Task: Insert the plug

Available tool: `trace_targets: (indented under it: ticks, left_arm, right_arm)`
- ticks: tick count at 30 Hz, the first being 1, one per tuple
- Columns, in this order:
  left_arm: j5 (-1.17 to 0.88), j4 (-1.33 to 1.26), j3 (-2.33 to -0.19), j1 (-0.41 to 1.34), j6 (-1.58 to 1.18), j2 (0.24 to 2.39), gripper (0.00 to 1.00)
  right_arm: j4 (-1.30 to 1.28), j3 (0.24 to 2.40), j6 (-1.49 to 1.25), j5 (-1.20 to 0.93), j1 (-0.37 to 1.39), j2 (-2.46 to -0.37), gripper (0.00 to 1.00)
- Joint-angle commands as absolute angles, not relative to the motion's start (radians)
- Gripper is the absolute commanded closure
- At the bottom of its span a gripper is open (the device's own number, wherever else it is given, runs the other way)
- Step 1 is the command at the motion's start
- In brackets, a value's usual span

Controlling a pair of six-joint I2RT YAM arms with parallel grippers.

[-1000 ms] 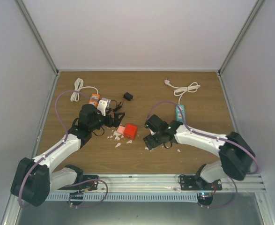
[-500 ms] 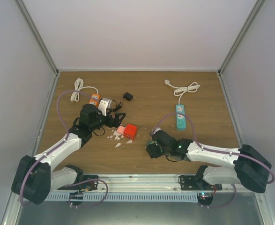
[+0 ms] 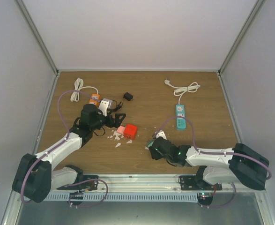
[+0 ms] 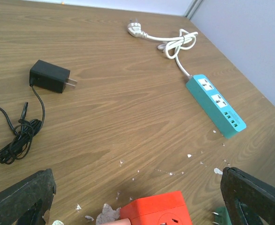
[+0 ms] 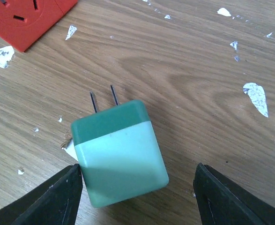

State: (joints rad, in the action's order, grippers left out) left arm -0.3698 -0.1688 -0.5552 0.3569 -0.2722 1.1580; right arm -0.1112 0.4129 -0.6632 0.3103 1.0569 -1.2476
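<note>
The plug (image 5: pixel 118 150) is seen lying flat on the counter (image 4: pixel 128 93) between the right fingers (image 5: pixel 53 201), which are parted and not gripping it. One finger is set at its corner and the other is kept apart from it. Its two prongs are pointed away from the fingers, toward one red cube (image 5: pixel 25 18). The left fingers (image 4: pixel 20 201) are spread wide, with nothing gripped and the red cube on the counter well below their tips. Beyond them, one strip (image 4: pixel 215 105), one black adapter (image 4: pixel 50 79) and many white scraps (image 5: pixel 255 97) are counted.
</note>
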Motion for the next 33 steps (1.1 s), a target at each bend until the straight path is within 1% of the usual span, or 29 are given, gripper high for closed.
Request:
trace_targets:
  ticks: [1, 9, 15, 19, 24, 27, 29, 31, 32, 33]
  left_arm:
    - [-0.383, -0.219, -0.57, 0.352, -0.262, 1.169, 0.01]
    - [-0.382, -0.218, -0.572, 0.352, -0.261, 1.176, 0.01]
    - [-0.382, -0.215, -0.574, 0.354, -0.261, 1.175, 0.01]
    - [-0.387, -0.215, -0.574, 0.354, -0.259, 1.18, 0.01]
    - [-0.387, -0.198, -0.591, 0.374, -0.256, 1.205, 0.01]
    - [-0.367, -0.179, -0.596, 0.4, -0.259, 1.205, 0.01]
    - [-0.346, -0.163, -0.598, 0.422, -0.262, 1.198, 0.01]
    - [-0.325, -0.148, -0.6, 0.449, -0.266, 1.187, 0.01]
    - [-0.311, -0.14, -0.6, 0.467, -0.267, 1.181, 0.01]
    - [-0.294, -0.133, -0.598, 0.486, -0.267, 1.179, 0.01]
  right_arm:
    - [-0.006, 0.362, -0.683, 0.354, 1.067, -1.197, 0.34]
    - [0.045, 0.3, -0.722, 0.291, 1.066, -1.185, 0.36]
    - [0.064, 0.278, -0.746, 0.296, 1.066, -1.167, 0.38]
    - [0.094, 0.278, -0.758, 0.295, 1.067, -1.208, 0.39]
    - [0.138, 0.271, -0.769, 0.311, 1.082, -1.263, 0.43]
    - [0.148, 0.274, -0.768, 0.33, 1.094, -1.272, 0.52]
    - [0.142, 0.279, -0.758, 0.341, 1.1, -1.267, 0.6]
    - [0.126, 0.284, -0.747, 0.353, 1.106, -1.251, 0.72]
    - [0.115, 0.285, -0.74, 0.356, 1.107, -1.238, 0.75]
    - [0.105, 0.285, -0.736, 0.358, 1.109, -1.222, 0.8]
